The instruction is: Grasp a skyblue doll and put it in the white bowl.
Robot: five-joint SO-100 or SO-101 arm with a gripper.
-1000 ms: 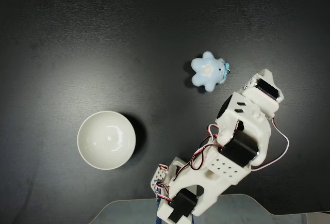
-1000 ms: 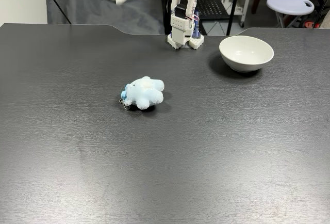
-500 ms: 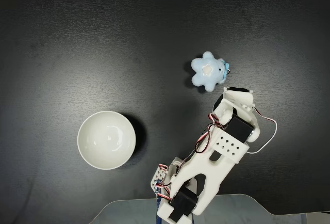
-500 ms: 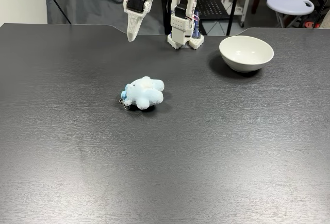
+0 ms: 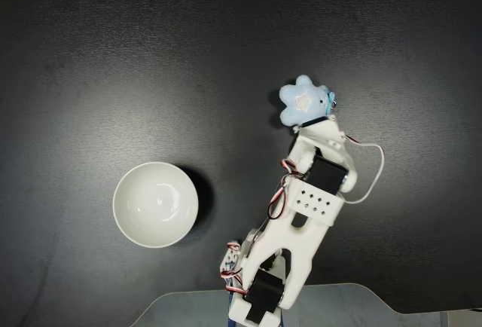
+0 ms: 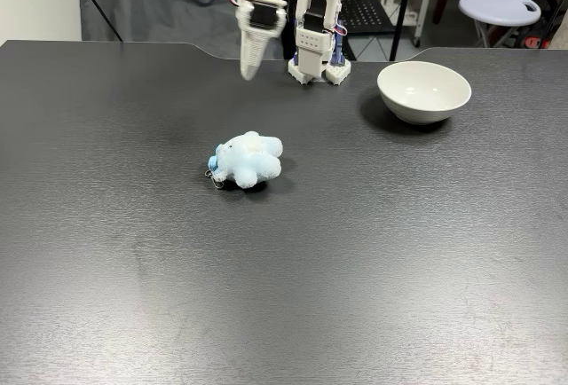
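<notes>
The skyblue doll (image 5: 303, 102) (image 6: 248, 159) lies alone on the black table, its whitish belly patch up and a small metal ring at its side. The white bowl (image 5: 143, 214) (image 6: 424, 90) stands empty, well apart from the doll. My gripper (image 6: 249, 70) points down at a slant with its fingers closed to one tapered tip and nothing held. It hangs above the table, behind the doll in the front fixed view. Seen from above, the white arm (image 5: 315, 191) reaches from the bottom edge, and its end overlaps the doll's lower edge.
The arm's base (image 6: 317, 58) is fixed at the table's far edge in the front fixed view, between doll and bowl. Behind the table stand a dark cloth (image 6: 151, 3) and a pale stool (image 6: 500, 5).
The arm has swung toward the doll, and the gripper has come lower. In the top view its end went from right of the doll to just over the doll's edge. Doll and bowl stayed put.
</notes>
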